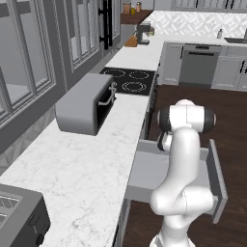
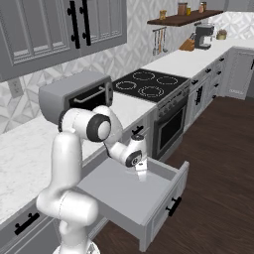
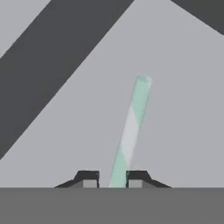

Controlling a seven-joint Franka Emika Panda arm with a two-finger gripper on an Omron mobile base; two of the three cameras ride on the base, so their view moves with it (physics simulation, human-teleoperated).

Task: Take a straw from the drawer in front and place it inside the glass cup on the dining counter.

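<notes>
- The marble surface runs along my left and carries a grey toaster oven; past it sits the black cooktop. None of it matters to the job right now, so I leave it alone.
- The drawer stands pulled out below that surface, its plain grey floor open to me. That is why my arm folds over and reaches down into it instead of across the top.
- My gripper hangs low inside the drawer, pointing at its floor. In the hand view my fingertips sit narrow, one on each side of the stick's near end.
- The straw lies between those tips, a slim green-and-white striped tube running away from me over the drawer floor. I judge that I have it pinched, or am just about to; whether the pads truly press it I cannot tell.
- Gripping it at one end should leave most of its length free, which I expect will help when lowering it into the glass cup.
</notes>
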